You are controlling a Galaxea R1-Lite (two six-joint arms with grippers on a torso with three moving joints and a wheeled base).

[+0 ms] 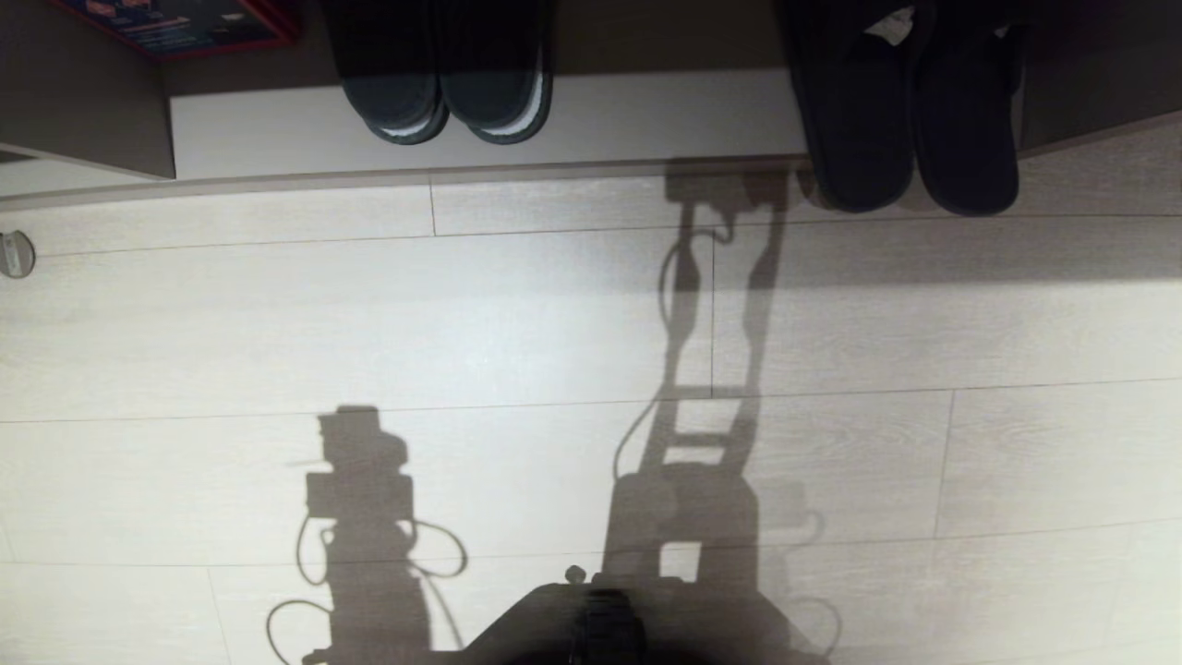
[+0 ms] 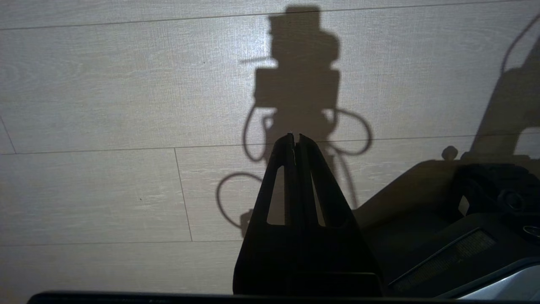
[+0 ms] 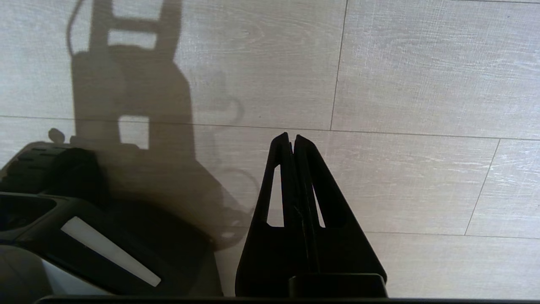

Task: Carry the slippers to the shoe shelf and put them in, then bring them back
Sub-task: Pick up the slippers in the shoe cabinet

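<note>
The slippers, a plain dark pair, lie side by side at the right end of the shoe shelf. Their near ends reach out past its front edge over the floor. Neither gripper shows in the head view; only the arms' shadows fall on the floor. In the left wrist view my left gripper hangs shut and empty over bare floor planks. My right gripper is likewise shut on nothing above the floor, far from the slippers.
A second dark pair with pale sole rims sits further left on the shelf's pale base. A red-edged flat item lies at the top left, a small round fitting on the floor at the left edge. My base is at the bottom.
</note>
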